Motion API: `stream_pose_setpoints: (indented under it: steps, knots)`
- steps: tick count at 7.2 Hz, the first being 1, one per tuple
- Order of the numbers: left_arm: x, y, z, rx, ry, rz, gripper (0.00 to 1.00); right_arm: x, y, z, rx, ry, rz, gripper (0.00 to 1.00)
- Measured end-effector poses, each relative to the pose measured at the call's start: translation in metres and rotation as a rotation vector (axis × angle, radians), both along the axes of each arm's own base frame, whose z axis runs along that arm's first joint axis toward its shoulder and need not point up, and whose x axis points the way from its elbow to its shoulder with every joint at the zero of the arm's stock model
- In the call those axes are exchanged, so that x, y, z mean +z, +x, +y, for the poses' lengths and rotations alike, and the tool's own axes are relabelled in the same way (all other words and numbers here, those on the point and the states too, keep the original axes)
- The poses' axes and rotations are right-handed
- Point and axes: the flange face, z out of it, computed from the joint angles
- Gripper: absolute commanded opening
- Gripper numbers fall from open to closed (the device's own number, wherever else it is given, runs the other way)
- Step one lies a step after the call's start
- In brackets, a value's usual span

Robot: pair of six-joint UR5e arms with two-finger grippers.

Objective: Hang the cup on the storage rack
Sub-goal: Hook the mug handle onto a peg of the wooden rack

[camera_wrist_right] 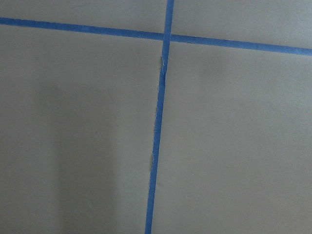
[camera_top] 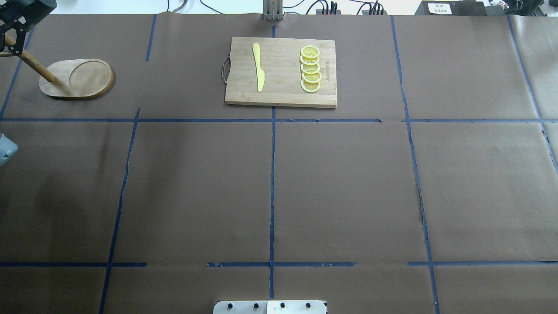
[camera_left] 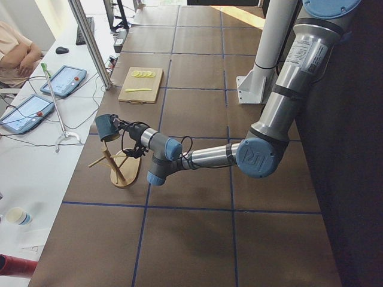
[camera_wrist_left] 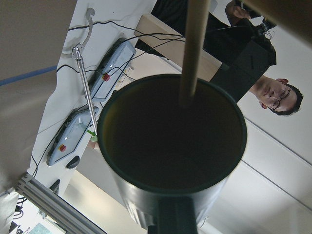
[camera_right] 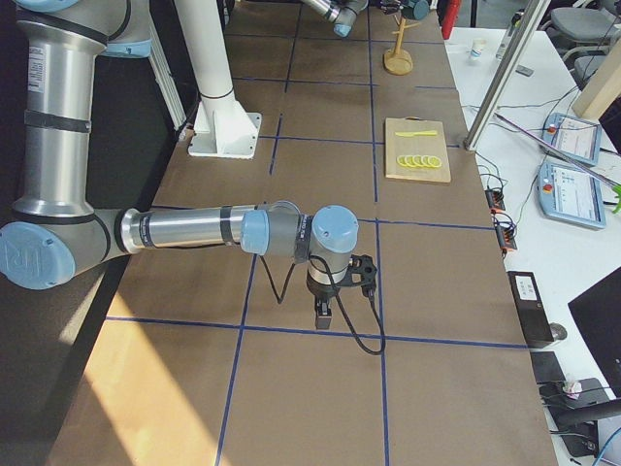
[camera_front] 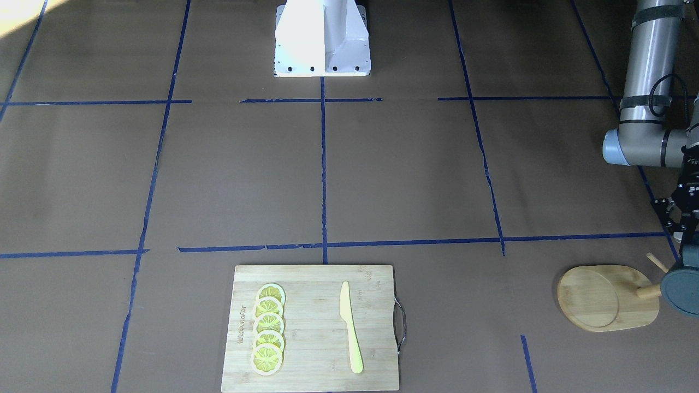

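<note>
The dark teal cup [camera_front: 681, 289] is held in my left gripper [camera_front: 683, 243], which is shut on it, in the air by the top of the storage rack's post [camera_front: 650, 291]. The rack's oval wooden base [camera_front: 603, 297] rests on the table at the far left [camera_top: 80, 78]. In the left wrist view the cup's open mouth [camera_wrist_left: 173, 131] fills the frame, and a wooden peg [camera_wrist_left: 194, 48] runs down in front of it. In the exterior left view the cup [camera_left: 108, 127] sits above the rack [camera_left: 119, 167]. My right gripper [camera_right: 325, 313] hangs low over bare table. I cannot tell its jaw state.
A bamboo cutting board [camera_front: 306, 327] with several lemon slices [camera_front: 268, 330] and a yellow knife [camera_front: 349, 327] lies at the table's middle far edge. The robot's white base [camera_front: 322, 38] stands at the near edge. Operators' tablets [camera_left: 63, 81] and a person [camera_wrist_left: 273, 95] are beyond the table.
</note>
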Motion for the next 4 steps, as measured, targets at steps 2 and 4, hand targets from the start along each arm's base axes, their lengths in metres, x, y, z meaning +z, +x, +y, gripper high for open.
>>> stream_pose_setpoints:
  steps: [2,4]
  knots:
    - [0.020,-0.002,0.005,0.000,-0.007,-0.004,0.01,0.000,0.000,0.000,0.001,0.001,0.000,1.00]
    - [0.037,-0.005,0.012,0.001,-0.005,-0.003,0.10,0.000,0.000,0.000,0.001,0.001,0.000,1.00]
